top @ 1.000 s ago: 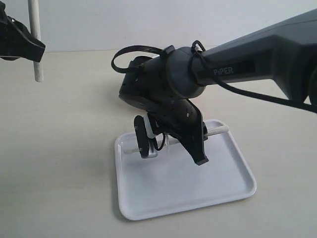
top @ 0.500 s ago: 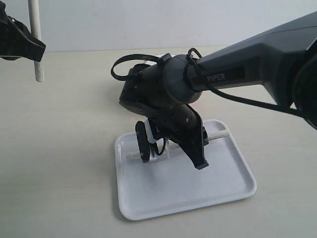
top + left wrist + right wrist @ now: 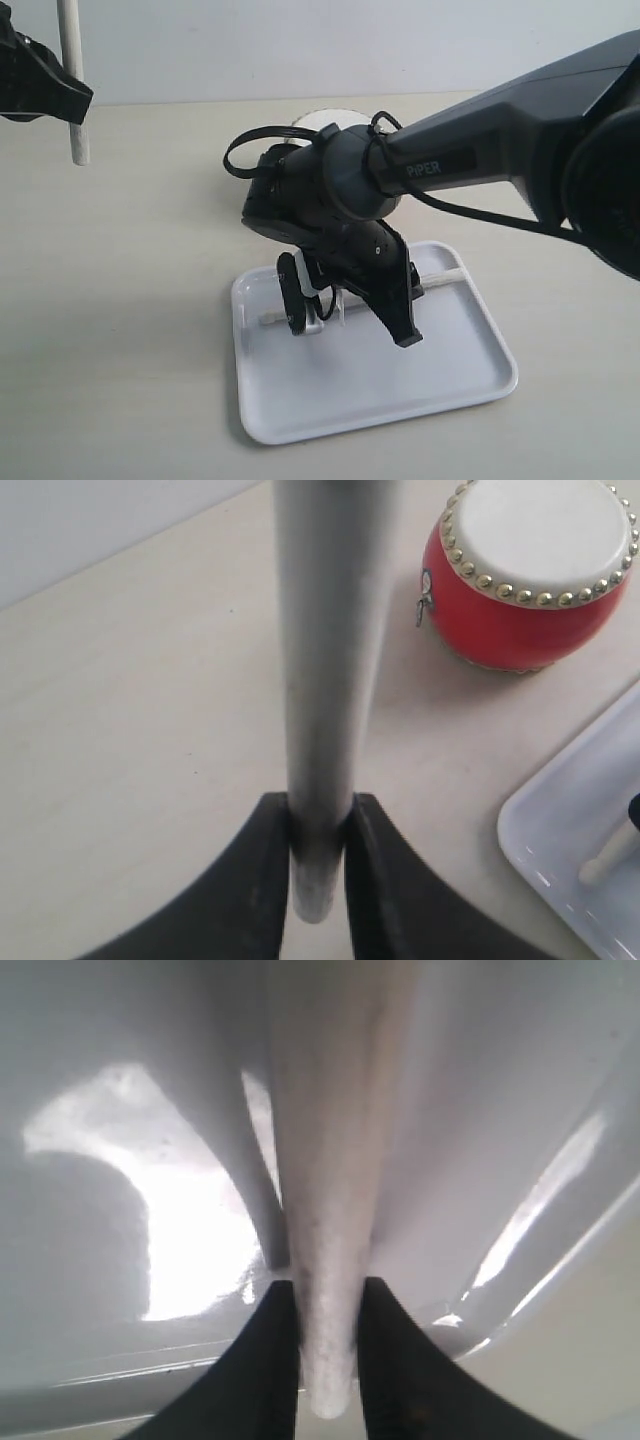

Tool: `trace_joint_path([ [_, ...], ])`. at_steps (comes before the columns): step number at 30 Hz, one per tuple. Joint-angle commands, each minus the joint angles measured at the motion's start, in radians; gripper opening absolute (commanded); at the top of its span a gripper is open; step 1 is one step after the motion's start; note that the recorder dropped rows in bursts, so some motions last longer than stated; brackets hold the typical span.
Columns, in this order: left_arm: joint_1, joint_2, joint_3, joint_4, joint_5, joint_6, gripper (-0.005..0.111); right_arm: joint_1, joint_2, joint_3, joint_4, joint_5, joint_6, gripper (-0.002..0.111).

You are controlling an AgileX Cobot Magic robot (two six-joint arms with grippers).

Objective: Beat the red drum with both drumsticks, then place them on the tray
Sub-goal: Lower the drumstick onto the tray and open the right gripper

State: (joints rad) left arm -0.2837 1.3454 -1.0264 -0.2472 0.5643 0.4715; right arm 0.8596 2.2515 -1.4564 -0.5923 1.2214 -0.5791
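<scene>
We see a dark grey arm (image 3: 500,130) with a rounded joint housing and white "PiPER" lettering (image 3: 425,167) on its side. A thin black cable (image 3: 245,133) loops at its wrist, and our fingers (image 3: 262,1370) are matte black, tapering wedges.

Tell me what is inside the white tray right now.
One drumstick stretches low across the tray, clamped in the right gripper. The gripper covers the stick's middle and part of the tray floor, so whether the stick rests there cannot be told.
</scene>
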Motion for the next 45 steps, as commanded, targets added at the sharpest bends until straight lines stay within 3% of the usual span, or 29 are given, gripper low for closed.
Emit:
trace_joint_path([
  [1,0.005,-0.009,0.003,-0.007,-0.017,0.001,0.0,0.002,0.001,-0.005,-0.016,0.0,0.008,0.0],
  [16,0.005,-0.009,0.003,-0.007,-0.017,0.001,0.0,0.002,0.001,-0.005,-0.016,0.0,0.028,0.0],
  [29,0.005,-0.009,0.003,-0.009,-0.017,0.001,0.0,0.002,-0.006,-0.005,-0.016,0.0,0.031,0.037],
  [38,0.005,-0.009,0.003,-0.011,-0.017,0.003,0.0,0.002,-0.082,-0.005,-0.002,0.0,0.06,0.039],
  [45,0.005,-0.009,0.003,-0.087,-0.013,0.053,0.0,0.0,-0.237,-0.005,0.125,0.0,0.149,0.039],
])
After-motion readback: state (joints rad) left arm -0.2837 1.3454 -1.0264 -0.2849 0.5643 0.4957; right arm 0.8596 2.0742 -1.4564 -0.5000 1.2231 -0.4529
